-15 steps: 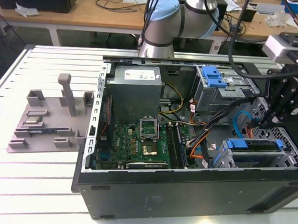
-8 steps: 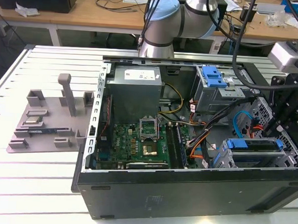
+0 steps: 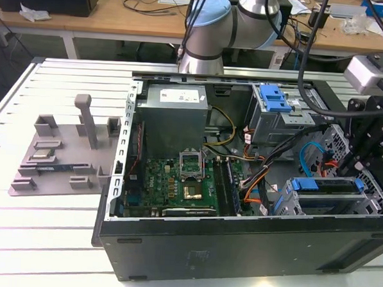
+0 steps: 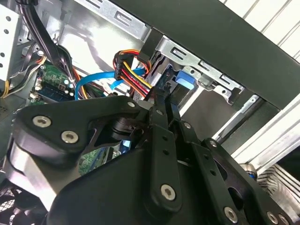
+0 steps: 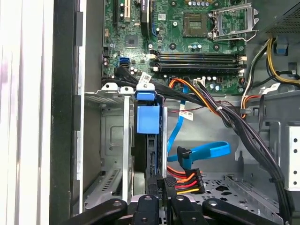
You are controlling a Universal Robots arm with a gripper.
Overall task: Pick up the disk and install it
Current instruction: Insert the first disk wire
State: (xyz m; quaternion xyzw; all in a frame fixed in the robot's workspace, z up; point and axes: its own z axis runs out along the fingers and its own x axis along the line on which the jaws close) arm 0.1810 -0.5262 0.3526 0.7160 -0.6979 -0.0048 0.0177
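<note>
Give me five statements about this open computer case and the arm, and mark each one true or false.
1. The disk stands on edge in the drive cage, its blue frame end showing. True.
2. The pincer is over the grey stand. False: it is at the disk inside the case, while the stand lies outside, at the exterior view's left.
3. The case's side panel is on. False: the case is open, with the motherboard in plain sight.
4. A blue cable lies beside the cage. True.
5. A blue latch sits on the far metal cage. True.
</note>
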